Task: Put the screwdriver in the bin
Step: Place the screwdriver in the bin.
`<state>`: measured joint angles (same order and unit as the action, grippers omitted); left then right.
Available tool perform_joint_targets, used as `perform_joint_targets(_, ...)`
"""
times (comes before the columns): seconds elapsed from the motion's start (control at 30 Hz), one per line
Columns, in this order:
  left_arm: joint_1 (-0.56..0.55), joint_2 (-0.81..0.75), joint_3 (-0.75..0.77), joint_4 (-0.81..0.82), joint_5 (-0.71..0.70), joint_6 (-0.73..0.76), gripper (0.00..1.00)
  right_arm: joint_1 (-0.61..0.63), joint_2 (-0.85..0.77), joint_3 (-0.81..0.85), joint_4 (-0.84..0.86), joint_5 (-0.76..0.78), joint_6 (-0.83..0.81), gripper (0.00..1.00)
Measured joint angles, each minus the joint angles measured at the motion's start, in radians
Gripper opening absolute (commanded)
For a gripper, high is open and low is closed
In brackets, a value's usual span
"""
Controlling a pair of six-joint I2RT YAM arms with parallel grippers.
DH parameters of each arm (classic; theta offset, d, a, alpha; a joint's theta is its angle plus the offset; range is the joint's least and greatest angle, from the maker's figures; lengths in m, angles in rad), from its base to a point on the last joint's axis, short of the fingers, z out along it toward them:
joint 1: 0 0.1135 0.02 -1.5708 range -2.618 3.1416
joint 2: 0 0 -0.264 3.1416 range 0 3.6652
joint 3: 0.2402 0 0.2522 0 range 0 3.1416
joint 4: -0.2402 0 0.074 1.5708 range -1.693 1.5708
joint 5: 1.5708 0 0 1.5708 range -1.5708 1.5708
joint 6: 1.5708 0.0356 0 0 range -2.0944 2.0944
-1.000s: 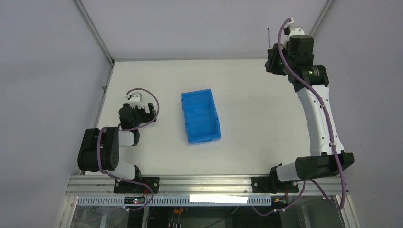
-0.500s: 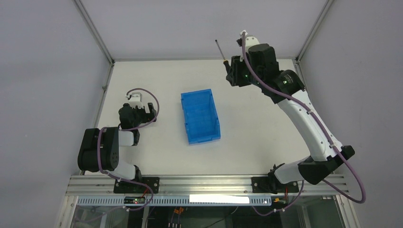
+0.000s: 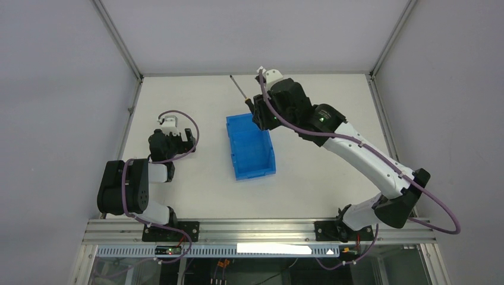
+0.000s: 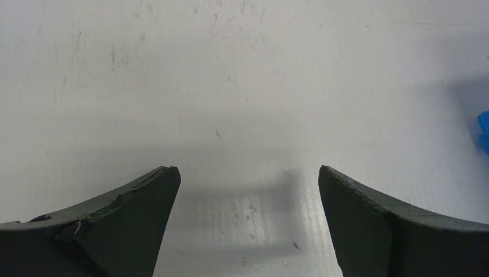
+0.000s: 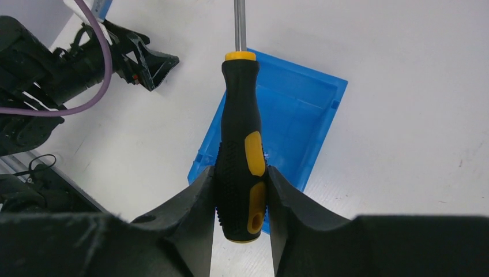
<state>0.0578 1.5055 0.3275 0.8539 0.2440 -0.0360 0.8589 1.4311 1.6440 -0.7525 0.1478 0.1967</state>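
The right hand point(image 5: 239, 179) pinches the screwdriver point(image 5: 237, 127) by its black handle above the blue bin's point(image 3: 252, 151) far end. The left hand point(image 4: 245, 190), fingers spread, hangs over the white worktop point(image 3: 190, 95) well apart.

My screwdriver point(image 5: 239, 133) has a matt black, ribbed, rubbery handle with smooth yellow insets and a bare metal shaft. My bin point(image 5: 300, 109) is glossy blue plastic; the table point(image 4: 242, 86) is scuffed matt white.
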Motion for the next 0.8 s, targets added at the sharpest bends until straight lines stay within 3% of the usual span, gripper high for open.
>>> perform_joint_targets(0.4, 0.000, 0.000, 0.000, 0.000, 0.000, 0.000, 0.99, 0.032, 0.000, -0.336, 0.197, -0.006, 0.043, 0.00)
perform_joint_targets(0.8, 0.000, 0.000, 0.000, 0.000, 0.000, 0.000, 0.99, 0.058, 0.037, -0.495, 0.370, 0.016, 0.058, 0.02)
